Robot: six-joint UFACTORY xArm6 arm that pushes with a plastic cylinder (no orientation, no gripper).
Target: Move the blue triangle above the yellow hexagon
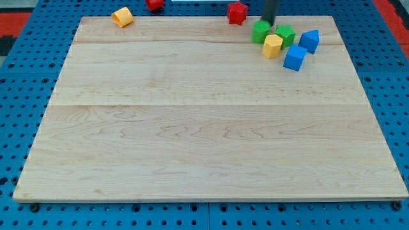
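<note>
My tip, a bare rod holding nothing, sits at the top cluster beside a green block; approach step: the blue triangle, right of the yellow hexagon, needs nudging upward-left.

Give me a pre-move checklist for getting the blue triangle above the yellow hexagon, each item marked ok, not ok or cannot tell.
1. My tip in view: ok; it sits at the top edge of the nearer green block.
2. Yellow hexagon located: ok, in the cluster at the view's top right.
3. Which blue block is the triangle, the upper one or the lower one: cannot tell.
4. Spot above the hexagon free: not ok; the second green block sits there.
5. Tip touching a blue block: not ok.
</note>
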